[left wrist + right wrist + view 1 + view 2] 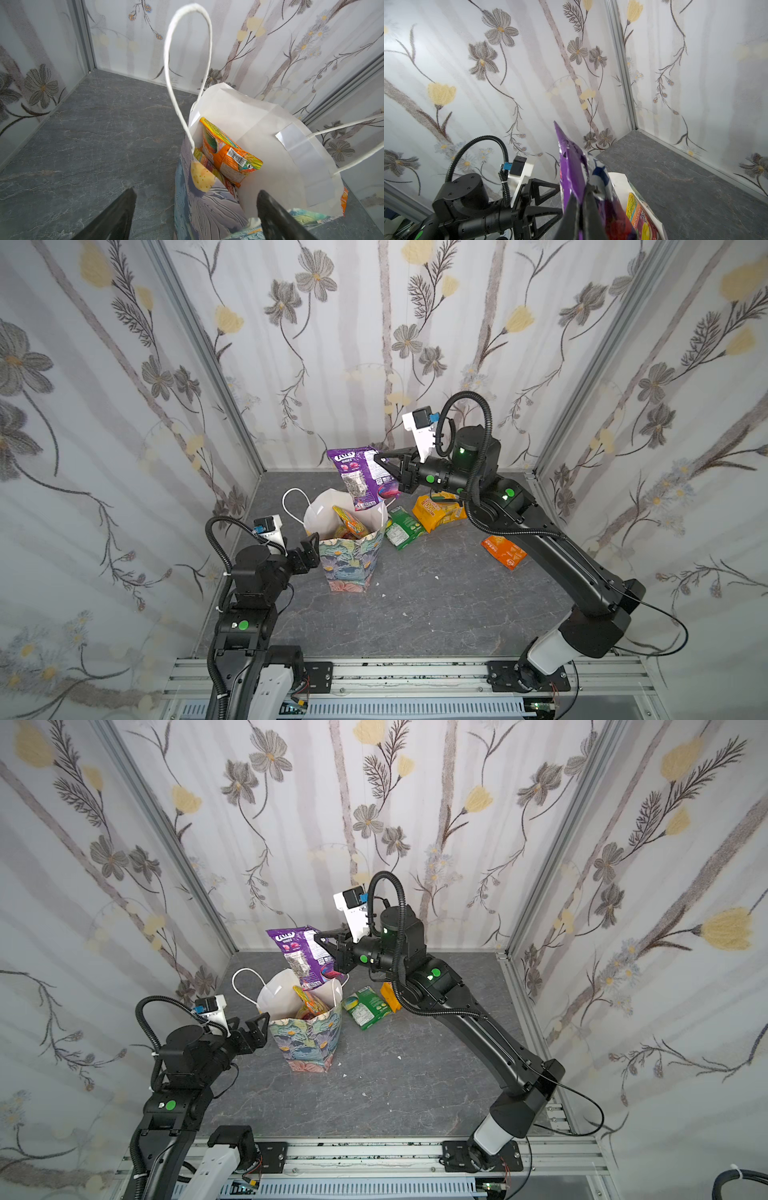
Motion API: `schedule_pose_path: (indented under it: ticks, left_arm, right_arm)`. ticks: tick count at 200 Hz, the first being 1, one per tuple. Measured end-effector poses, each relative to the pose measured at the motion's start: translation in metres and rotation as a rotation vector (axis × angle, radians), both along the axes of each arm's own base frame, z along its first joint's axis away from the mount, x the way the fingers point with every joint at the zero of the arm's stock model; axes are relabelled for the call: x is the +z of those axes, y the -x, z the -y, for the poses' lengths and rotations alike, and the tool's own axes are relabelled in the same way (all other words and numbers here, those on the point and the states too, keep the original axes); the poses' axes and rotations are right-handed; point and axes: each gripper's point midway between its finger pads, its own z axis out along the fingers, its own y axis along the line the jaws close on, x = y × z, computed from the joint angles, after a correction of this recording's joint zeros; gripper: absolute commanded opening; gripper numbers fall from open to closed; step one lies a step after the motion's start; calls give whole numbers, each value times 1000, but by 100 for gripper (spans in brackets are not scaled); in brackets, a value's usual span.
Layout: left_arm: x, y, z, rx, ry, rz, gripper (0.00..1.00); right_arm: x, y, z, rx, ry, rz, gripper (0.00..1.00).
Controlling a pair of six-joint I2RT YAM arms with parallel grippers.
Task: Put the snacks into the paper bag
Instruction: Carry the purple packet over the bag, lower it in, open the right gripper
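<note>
Purple snack packet point(362, 477) pinched in closed right end effector point(381, 461) above open floral paper bag point(352, 566), orange packets point(228, 159) inside, left end effector point(306, 551) spread wide at bag's rim, gripping nothing, green packet point(404, 527) on table point(415, 605).

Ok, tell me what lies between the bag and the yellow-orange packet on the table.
The green packet lies between the bag and the yellow-orange packet, close beside the bag. This shows in a top view.
</note>
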Motion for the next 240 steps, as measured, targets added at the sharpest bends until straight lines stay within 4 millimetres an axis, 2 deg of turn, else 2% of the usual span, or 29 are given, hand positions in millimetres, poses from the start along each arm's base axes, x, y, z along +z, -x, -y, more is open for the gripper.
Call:
schedule_pose_path:
  ticks: [23,61,94,109,175,240]
  left_arm:
    - [1,1,0,0,0,7,90]
    - [-1,0,1,-4,1,-2,91]
    - [-1,0,1,-8,2,-3,91]
    - [-1,0,1,-8,2,-2,90]
    - [-2,0,1,-8,2,-6,90]
    - [-2,0,1,-8,2,-5,91]
  right_arm:
    - [-24,-12,-15,10,54,-41,0]
    - [-43,-26,-39,32,124,-44,0]
    - [-81,-33,-54,43,224,-85,0]
    - [-94,-30,-59,39,262,-97,0]
    - [-128,-14,-77,86,350,-125,0]
    - [-154,-9,-78,113,424,-164,0]
